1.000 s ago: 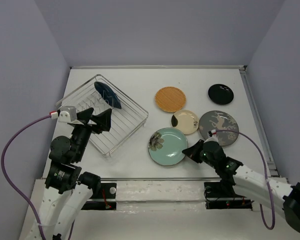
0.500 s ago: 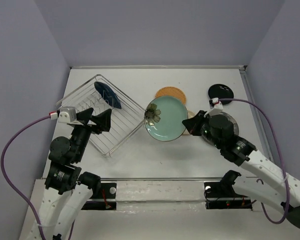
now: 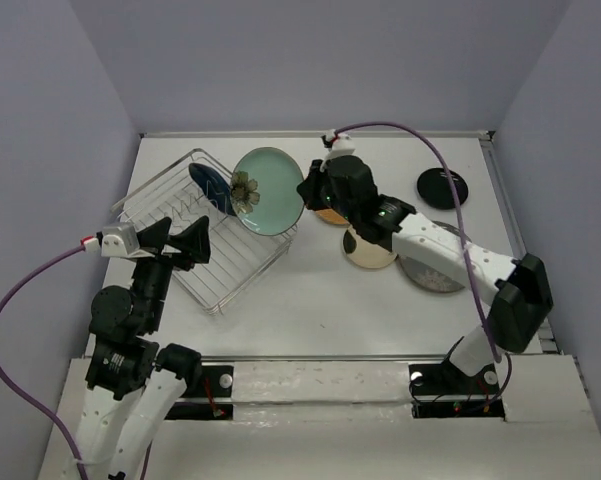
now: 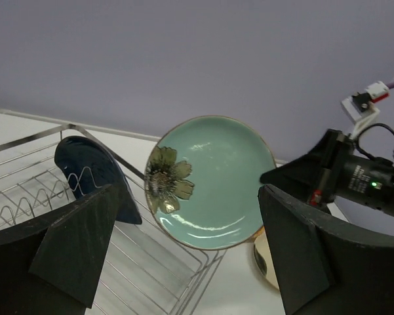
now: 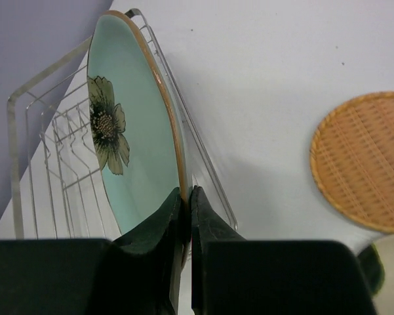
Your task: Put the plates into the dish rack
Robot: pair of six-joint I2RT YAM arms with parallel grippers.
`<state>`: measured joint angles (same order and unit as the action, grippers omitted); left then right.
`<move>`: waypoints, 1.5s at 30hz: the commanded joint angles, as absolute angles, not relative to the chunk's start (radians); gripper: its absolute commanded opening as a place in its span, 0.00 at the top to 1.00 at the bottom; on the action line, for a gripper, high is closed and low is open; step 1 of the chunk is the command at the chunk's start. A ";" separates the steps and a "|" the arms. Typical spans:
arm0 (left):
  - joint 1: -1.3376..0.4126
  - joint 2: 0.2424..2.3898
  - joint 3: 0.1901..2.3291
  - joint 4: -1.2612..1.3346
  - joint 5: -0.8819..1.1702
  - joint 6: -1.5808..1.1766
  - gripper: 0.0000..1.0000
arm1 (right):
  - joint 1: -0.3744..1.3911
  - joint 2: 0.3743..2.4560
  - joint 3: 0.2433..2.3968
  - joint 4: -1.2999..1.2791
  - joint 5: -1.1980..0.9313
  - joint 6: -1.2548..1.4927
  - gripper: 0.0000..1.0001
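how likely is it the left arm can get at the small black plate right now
Probably not: the black plate lies far right, the left hand hovers by the dish rack at left, and the right arm, holding the teal plate, crosses between.

White table (image 3: 320,300) enclosed by plain lavender walls (image 3: 310,60) on left, right and far sides, metal strip (image 3: 521,250) fixed along its right edge

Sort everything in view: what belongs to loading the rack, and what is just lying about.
Job: dish rack, teal plate in the right gripper, blue plate in the rack, orange plate, cream plate, grey plate, black plate.
Not part of it: purple cable, table.
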<state>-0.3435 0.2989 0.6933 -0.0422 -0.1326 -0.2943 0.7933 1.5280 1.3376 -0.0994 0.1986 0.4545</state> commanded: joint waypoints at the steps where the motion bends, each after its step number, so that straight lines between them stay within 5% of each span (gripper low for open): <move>1: -0.333 0.299 0.710 0.005 -0.169 -0.273 0.01 | 0.839 1.656 1.599 0.127 0.248 0.381 0.93; 22: -0.342 0.311 0.713 0.002 -0.176 -0.275 0.01 | 1.014 2.348 2.454 0.083 0.712 -0.093 0.93; 33: -0.344 0.314 0.710 0.002 -0.170 -0.278 0.01 | 1.066 2.413 2.396 0.316 0.871 -0.250 0.93; 45: -0.345 0.313 0.709 0.002 -0.172 -0.278 0.01 | 1.075 2.448 2.341 0.262 0.842 -0.147 0.93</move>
<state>-0.3401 0.3046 0.6933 -0.0433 -0.1654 -0.2890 1.0763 2.4813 2.3413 0.1246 0.8093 -0.2039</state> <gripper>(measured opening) 0.990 0.104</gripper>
